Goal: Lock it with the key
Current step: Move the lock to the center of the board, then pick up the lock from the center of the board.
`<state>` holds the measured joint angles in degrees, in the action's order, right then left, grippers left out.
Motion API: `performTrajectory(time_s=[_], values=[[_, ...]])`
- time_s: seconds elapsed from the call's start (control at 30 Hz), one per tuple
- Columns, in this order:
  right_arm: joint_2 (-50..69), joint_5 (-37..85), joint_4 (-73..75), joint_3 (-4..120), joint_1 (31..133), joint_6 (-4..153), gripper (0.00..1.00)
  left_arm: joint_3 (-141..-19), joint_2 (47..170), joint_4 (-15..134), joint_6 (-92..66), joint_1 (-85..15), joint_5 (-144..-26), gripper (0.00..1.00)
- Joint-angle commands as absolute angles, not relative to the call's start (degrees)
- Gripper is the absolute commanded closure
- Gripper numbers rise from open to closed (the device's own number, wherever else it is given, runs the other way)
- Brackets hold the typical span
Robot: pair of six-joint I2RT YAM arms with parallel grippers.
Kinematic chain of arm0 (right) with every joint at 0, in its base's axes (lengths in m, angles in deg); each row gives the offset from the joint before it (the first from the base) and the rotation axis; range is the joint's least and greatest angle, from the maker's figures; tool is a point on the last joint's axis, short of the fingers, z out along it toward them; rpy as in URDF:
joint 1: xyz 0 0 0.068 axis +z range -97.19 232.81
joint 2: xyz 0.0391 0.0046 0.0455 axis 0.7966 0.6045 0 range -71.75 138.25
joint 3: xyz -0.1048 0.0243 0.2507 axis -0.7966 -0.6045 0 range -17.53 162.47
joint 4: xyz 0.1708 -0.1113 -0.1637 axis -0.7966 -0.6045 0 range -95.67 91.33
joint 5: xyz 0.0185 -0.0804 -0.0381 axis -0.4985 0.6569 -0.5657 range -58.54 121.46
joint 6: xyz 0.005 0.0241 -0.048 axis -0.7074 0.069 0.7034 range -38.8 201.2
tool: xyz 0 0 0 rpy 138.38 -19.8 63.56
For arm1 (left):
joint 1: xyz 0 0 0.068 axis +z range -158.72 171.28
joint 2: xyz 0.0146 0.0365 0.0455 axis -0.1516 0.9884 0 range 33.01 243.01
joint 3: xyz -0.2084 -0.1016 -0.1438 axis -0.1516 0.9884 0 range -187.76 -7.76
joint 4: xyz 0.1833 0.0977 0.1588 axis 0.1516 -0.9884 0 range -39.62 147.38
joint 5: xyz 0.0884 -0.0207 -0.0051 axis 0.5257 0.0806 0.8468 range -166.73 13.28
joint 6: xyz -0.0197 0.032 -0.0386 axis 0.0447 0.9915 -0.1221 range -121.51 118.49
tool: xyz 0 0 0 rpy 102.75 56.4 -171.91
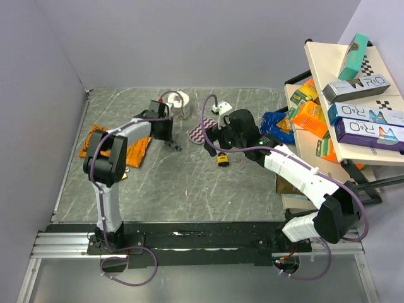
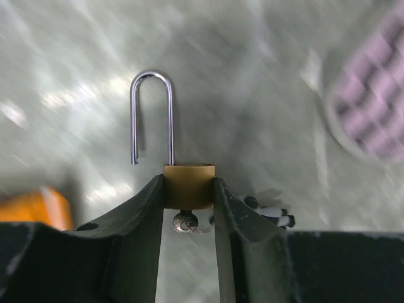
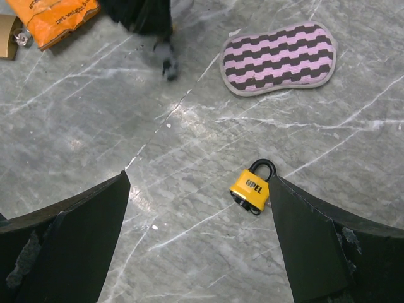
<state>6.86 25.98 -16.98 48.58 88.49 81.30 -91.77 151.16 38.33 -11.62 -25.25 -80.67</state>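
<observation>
Two padlocks are being shown, and only one is being held. A brass padlock (image 2: 189, 185) is being gripped by its body in the left gripper (image 2: 188, 189), whose fingers are being pressed against its two sides. Its shackle (image 2: 151, 76) is being seen raised, with the short leg hanging clear of the body, so the locking is being judged as not yet done. A small round metal piece (image 2: 185, 221) is being glimpsed just under the body, with a black-and-white fob (image 2: 271, 213) beside it. Whether that piece is a key seated in the keyhole cannot be told. What is being left, by this reading, is the seating of the shackle and the turning of the key. The open shackle and the grip are being given by the left wrist view alone; in the top view that padlock is too small to be made out. From the right wrist view alone, the right gripper (image 3: 199, 182) is being shown spread wide with nothing in it. A yellow padlock (image 3: 251, 187) is lying on the table (image 3: 95, 113) near its right finger. A pink striped pad (image 3: 279, 57) is lying farther off.
</observation>
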Motion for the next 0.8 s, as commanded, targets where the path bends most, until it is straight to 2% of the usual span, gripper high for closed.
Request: performTrajectory(time_s=[0.0,0.13,0.27,0.4,0.43,0.57,0.77], values=[[3.8,25.5,-16.0,49.5,88.2,81.4,0.0,-86.2,143.6,38.7,-17.6,-30.5,-76.9,0.82],[3.4,25.5,-16.0,49.1,88.2,81.6,0.0,-81.0,142.3,39.1,-17.8,-32.9,-72.7,0.79],[3.0,25.8,-15.9,48.9,88.2,81.8,0.0,-82.5,145.4,34.7,-17.1,-33.9,-71.5,0.72],[3.0,25.6,-15.8,48.5,88.2,81.9,0.0,-84.6,147.9,33.0,-16.3,-33.9,-71.8,0.51],[3.0,25.5,-16.0,48.4,88.3,81.8,0.0,-85.4,148.6,32.7,-16.2,-33.9,-71.9,0.49],[3.0,25.0,-16.2,48.2,88.2,82.4,0.0,-87.6,150.6,30.7,-16.0,-34.0,-71.4,0.48],[3.0,24.1,-17.8,48.9,88.3,84.1,0.0,-88.6,151.0,28.3,-16.8,-34.2,-71.3,0.54]])
